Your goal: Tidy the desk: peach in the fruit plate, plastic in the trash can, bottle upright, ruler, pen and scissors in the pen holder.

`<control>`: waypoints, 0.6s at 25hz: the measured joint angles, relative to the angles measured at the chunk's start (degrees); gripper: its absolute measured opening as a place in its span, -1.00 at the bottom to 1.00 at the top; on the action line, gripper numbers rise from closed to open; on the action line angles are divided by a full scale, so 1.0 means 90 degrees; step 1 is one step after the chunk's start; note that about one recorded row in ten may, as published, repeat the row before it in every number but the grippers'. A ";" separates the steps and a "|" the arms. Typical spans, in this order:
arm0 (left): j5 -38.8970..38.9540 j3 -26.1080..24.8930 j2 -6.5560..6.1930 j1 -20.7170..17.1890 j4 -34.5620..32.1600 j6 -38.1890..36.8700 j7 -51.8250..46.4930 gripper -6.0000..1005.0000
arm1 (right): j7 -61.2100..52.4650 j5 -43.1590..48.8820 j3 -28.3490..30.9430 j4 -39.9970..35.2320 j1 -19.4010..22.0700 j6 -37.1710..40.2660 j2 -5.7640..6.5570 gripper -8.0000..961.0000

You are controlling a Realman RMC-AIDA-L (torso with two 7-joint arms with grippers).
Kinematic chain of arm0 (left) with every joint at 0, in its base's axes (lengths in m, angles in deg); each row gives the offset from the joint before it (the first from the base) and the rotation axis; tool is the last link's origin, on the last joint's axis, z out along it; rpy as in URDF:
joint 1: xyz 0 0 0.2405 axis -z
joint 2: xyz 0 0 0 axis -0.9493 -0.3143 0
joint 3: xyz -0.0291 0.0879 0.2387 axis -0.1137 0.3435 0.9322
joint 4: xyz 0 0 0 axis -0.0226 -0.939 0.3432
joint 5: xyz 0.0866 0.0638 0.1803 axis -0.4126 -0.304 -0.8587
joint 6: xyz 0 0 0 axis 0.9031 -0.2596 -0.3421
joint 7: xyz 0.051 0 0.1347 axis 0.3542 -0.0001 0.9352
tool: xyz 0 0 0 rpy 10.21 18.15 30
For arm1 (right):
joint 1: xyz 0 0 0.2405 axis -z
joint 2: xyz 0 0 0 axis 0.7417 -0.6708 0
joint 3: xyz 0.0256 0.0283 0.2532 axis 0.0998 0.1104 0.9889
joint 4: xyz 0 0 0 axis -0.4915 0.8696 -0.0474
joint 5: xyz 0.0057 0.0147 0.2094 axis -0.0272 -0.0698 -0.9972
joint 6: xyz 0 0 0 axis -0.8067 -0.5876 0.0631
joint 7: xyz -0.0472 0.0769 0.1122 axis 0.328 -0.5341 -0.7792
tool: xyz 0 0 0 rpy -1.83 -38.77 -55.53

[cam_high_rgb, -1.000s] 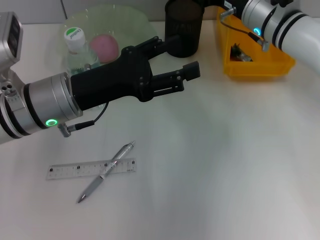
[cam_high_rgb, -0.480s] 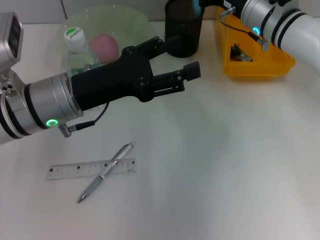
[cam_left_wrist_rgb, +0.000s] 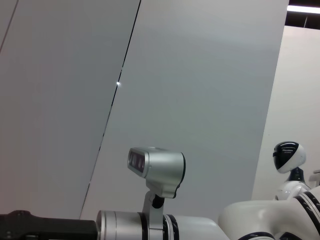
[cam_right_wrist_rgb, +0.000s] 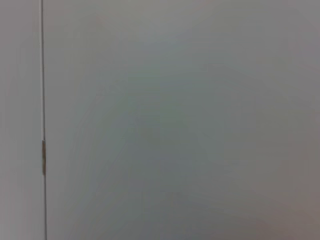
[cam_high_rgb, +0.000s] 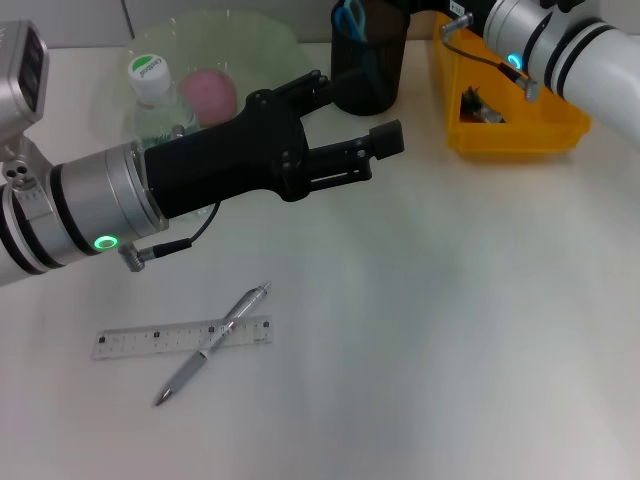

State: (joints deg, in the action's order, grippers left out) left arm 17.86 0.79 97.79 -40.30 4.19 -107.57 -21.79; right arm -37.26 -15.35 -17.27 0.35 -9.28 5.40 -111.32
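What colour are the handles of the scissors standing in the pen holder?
Blue. The scissors show best in the head view, handles poking from the black pen holder.

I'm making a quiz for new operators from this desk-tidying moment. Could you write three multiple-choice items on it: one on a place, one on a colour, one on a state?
1. Where is the peach?
A. in the green plate
B. in the yellow bin
C. on the bare table

2. What colour are the scissors' handles in the black pen holder?
A. red
B. blue
C. white

3. How do the pen and ruler lie?
A. far apart
B. both in the holder
C. the pen across the ruler on the table

Key: 1 A, the pink fruit sits in the plate beside the bottle. 2 B, blue loops poke out of the holder. 3 C, the pen crosses the ruler near its right end.
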 joint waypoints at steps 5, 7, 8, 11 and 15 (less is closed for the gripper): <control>0.0003 0.0000 0.0000 0.0000 0.0000 0.0001 0.0000 0.72 | 0.0000 -0.0006 0.0022 -0.0008 0.0028 0.0063 0.0000 -0.44; 0.0005 0.0000 0.0000 -0.0003 0.0000 0.0001 0.0000 0.72 | -0.0015 0.0003 0.0014 -0.0004 0.0070 0.0215 0.0001 -0.44; 0.0005 0.0000 -0.0002 -0.0010 0.0000 0.0001 0.0000 0.72 | -0.0038 0.0014 0.0005 0.0003 0.0117 0.0381 0.0002 -0.43; 0.0007 -0.0009 -0.0009 -0.0046 0.0000 0.0001 0.0000 0.72 | -0.0193 0.0037 -0.0080 -0.0042 0.0473 0.1217 0.0027 -0.43; 0.0008 -0.0017 -0.0020 -0.0090 0.0000 0.0000 0.0000 0.72 | -0.1225 0.0043 -0.0795 -0.0716 0.1248 0.2141 0.0057 -0.42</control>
State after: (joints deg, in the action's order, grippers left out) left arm 17.93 0.63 97.62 -41.11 4.19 -107.57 -21.79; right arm -48.28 -14.96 -24.42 -6.10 1.95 24.67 -110.81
